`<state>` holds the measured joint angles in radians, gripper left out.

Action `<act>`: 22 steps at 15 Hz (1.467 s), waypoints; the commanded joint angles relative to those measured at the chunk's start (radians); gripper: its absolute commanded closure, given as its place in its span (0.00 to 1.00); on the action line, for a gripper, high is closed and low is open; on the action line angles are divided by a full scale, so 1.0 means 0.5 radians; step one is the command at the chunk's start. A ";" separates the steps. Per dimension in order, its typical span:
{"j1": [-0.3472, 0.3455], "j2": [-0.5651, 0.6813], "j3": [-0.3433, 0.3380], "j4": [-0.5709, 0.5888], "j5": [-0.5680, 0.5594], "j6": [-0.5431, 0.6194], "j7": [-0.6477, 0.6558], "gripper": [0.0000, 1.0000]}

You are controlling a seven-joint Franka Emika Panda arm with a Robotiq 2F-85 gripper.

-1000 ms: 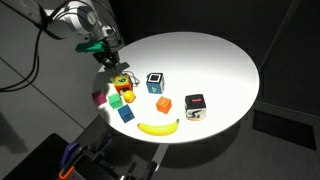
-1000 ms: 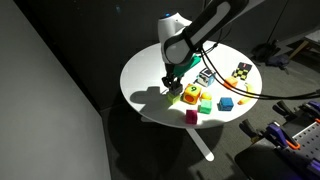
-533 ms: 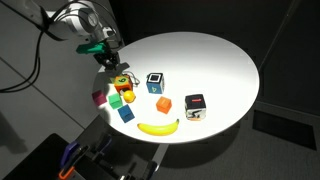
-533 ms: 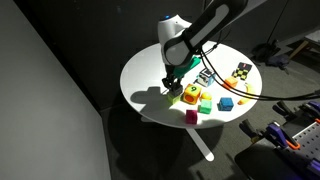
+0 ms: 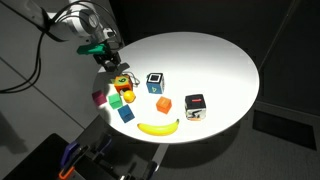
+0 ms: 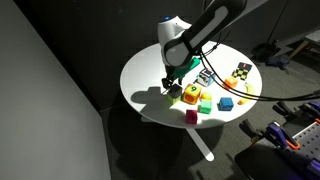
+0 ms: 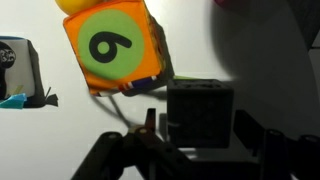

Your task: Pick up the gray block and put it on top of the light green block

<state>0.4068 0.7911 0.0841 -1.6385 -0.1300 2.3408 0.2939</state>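
Still end effector (image 7: 198,130) around gray block (image 7: 200,108).

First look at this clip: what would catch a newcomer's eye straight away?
In the wrist view, the orange block, with a black numeral on its green circle and orange sides, fills the upper left. Just below it, the gray block sits between the fingers of the claw. In an exterior view, the round white table glows against a dark room, with a yellow banana near its front edge.

Digit, 6 or 9, on orange block green circle.
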 commanded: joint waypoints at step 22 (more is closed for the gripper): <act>-0.152 -0.378 0.082 -0.197 0.098 -0.104 -0.167 0.00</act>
<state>0.3638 0.6738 0.0998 -1.6721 -0.1122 2.3166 0.2587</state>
